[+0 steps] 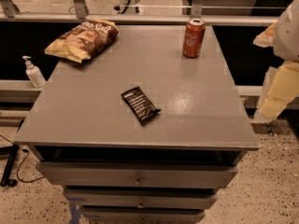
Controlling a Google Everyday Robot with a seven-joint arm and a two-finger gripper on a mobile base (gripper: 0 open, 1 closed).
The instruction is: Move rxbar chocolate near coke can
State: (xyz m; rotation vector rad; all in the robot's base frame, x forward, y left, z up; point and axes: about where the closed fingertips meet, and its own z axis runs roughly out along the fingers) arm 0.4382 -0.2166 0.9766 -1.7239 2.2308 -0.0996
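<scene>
On the grey worktop [84, 106], near the middle and a bit toward the front, the rxbar chocolate [140, 105] is seen lying flat and turned at a slant. The coke can [193, 38] is stood upright at the far right corner, well apart from the bar. At the right edge of the view, off the side of the worktop, the tool [279, 90] is seen as pale yellow and white parts. Nothing on the worktop is touched by it. It is wide open.

A few things could go wrong. The bar is thin and flat, so it could be missed, or pushed along instead of picked up. The can is tall and stands close to the far edge, so it could be knocked over if the bar is brought in too close or too fast. The bar could also be set down too far from the can.

Most of the tool is cut off by the picture edge. The words on the bar cannot be read.
</scene>
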